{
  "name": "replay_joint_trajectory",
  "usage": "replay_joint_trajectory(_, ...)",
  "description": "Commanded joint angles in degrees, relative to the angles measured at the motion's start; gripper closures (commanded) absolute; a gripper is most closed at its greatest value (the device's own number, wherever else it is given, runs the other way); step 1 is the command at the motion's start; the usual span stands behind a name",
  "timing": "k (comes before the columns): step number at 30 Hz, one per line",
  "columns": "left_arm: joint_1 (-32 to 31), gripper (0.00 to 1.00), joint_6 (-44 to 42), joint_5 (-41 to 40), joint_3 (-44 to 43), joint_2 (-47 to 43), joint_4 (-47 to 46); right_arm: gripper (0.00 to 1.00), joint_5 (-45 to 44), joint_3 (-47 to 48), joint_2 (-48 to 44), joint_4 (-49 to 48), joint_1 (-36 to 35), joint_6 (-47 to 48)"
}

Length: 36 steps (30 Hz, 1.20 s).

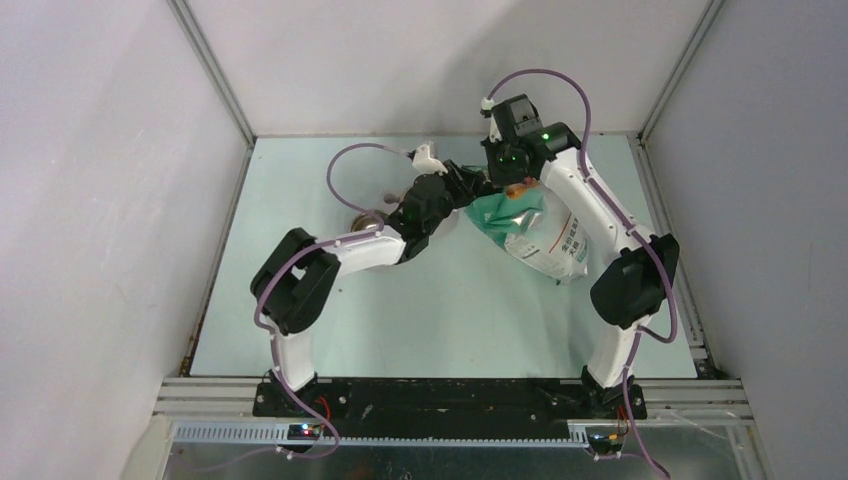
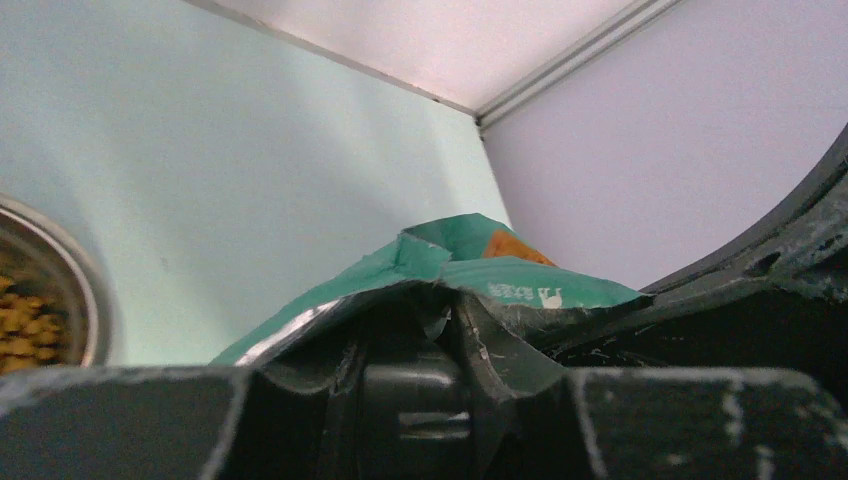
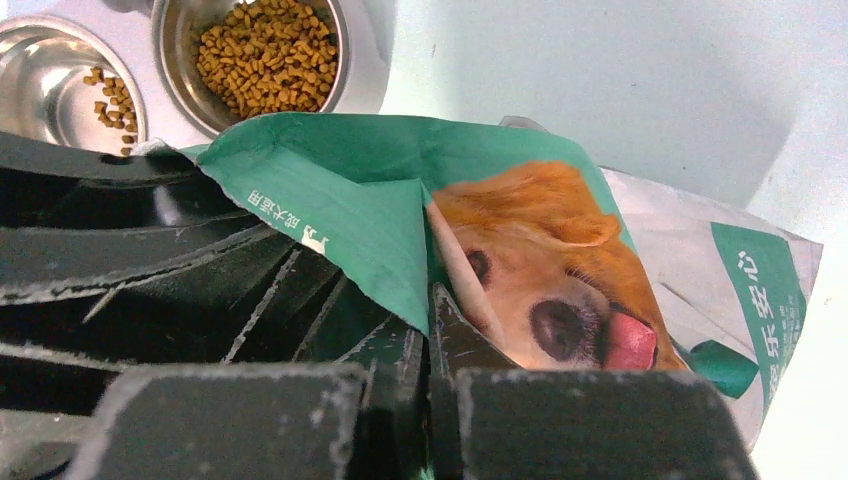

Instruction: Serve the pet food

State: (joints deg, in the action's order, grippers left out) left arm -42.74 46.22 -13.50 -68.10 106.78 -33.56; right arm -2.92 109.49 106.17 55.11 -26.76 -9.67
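The pet food point(image 3: 265, 50) fills one steel bowl point(image 3: 355, 60). A few pellets lie in a second bowl point(image 3: 40, 60) beside it. Kibble point(image 2: 25, 330) also shows at the left edge of the left wrist view. The teal and white bag point(image 1: 545, 240) lies tilted at centre right. My right gripper point(image 1: 512, 186) point(image 3: 430, 300) is shut on the bag's torn top edge point(image 3: 350, 200), holding it up. My left gripper point(image 1: 478, 186) point(image 2: 415, 320) reaches into the bag's mouth, under its rim point(image 2: 470, 270). Its fingers close on a glossy clear piece that seems to be the scoop's handle point(image 2: 415, 395). The bag's inside is hidden.
The bowls point(image 1: 366, 222) sit left of the bag, mostly under my left forearm. Walls enclose the pale green table point(image 1: 440, 320) on three sides, with a metal rail along its right edge point(image 1: 668, 240). The two grippers are almost touching at the bag's mouth.
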Motion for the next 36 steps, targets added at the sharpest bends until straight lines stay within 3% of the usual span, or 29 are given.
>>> replay_joint_trajectory(1, -0.16, 1.00, 11.20, 11.09, -2.02, 4.09, 0.06, 1.00, 0.17, -0.56, -0.30, 4.80, 0.22, -0.94)
replay_joint_trajectory(4, 1.00, 1.00, 19.69, 18.12, -1.61, 3.77, -1.34, 1.00, 0.61, -0.49, -0.82, 4.54, 1.09, -0.84)
replay_joint_trajectory(10, 3.74, 1.00, 28.17, 22.70, -0.11, 0.52, -1.67, 1.00, 0.81, -0.77, -1.90, 4.52, 3.05, 0.29)
replay_joint_trajectory(23, 8.68, 1.00, 29.84, 27.60, -0.34, -6.67, 3.29, 1.00, 5.59, -2.34, -5.26, 3.56, 6.05, 4.77)
replay_joint_trajectory(36, 15.00, 1.00, 32.01, 31.59, 0.71, -10.26, -0.71, 1.00, 3.73, -0.22, -7.25, 4.27, 6.63, 8.14)
